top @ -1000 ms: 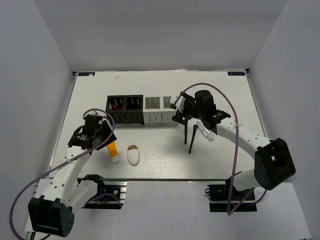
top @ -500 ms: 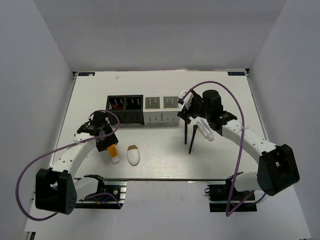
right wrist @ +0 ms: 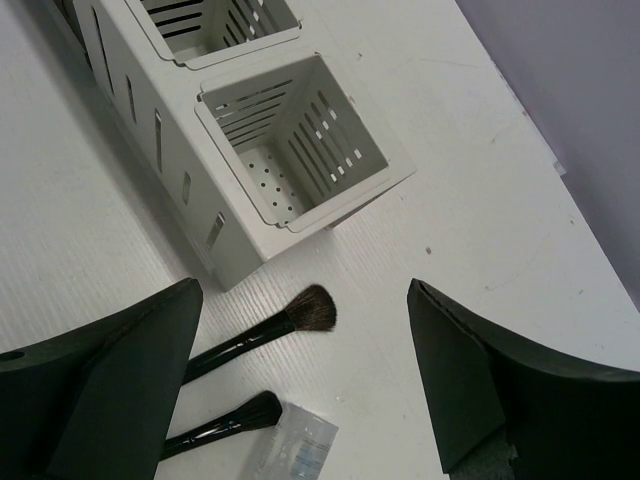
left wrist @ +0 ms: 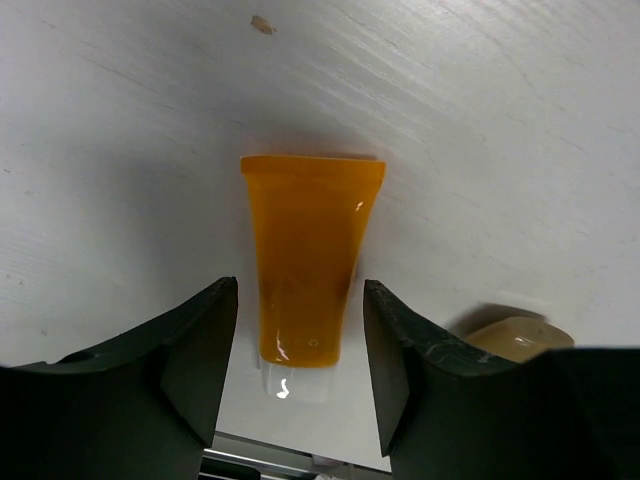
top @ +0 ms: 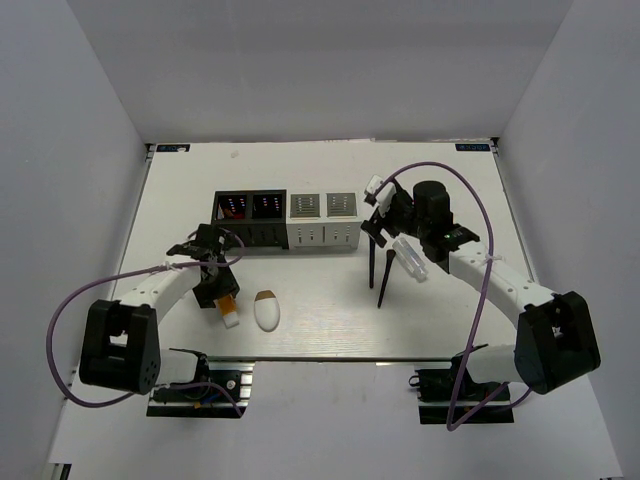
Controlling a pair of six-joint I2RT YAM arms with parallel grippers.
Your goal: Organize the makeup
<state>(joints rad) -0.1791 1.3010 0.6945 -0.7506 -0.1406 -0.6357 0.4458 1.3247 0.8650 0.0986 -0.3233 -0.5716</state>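
**Orange tube bracketed, grip not yet made**

Orange plastic tube [left wrist: 308,260] with its white cap [left wrist: 290,385] lay flat on the white table [top: 330,330], at about 8 o'clock from the table's middle in the top view. The left gripper [left wrist: 300,340] stood over it with its jaws apart, one dark finger on each side of the tube's body near the cap. A sliver of table showed on both sides, so nothing was clamped.

At 3 o'clock of the tube, just beside it, sat the white egg-shaped piece [top: 266,311] with a brown tip. The black slotted box [top: 250,218] and the grey-white slotted box [top: 325,218] stood in a row toward 1 o'clock.

The right gripper [right wrist: 300,375] hung with jaws wide and empty just beyond the right end of the grey-white box. The two black brushes [right wrist: 265,335] and the small clear bottle [right wrist: 300,450] lay on the table at its 6 o'clock.

The step in hand looked like the pick of the tube. The next move probably called for closing squarely on the tube body (soft plastic, likely to squash or slip), then lifting clear of the egg-shaped piece. After that it would be carried to a compartment, though which one I cannot tell.
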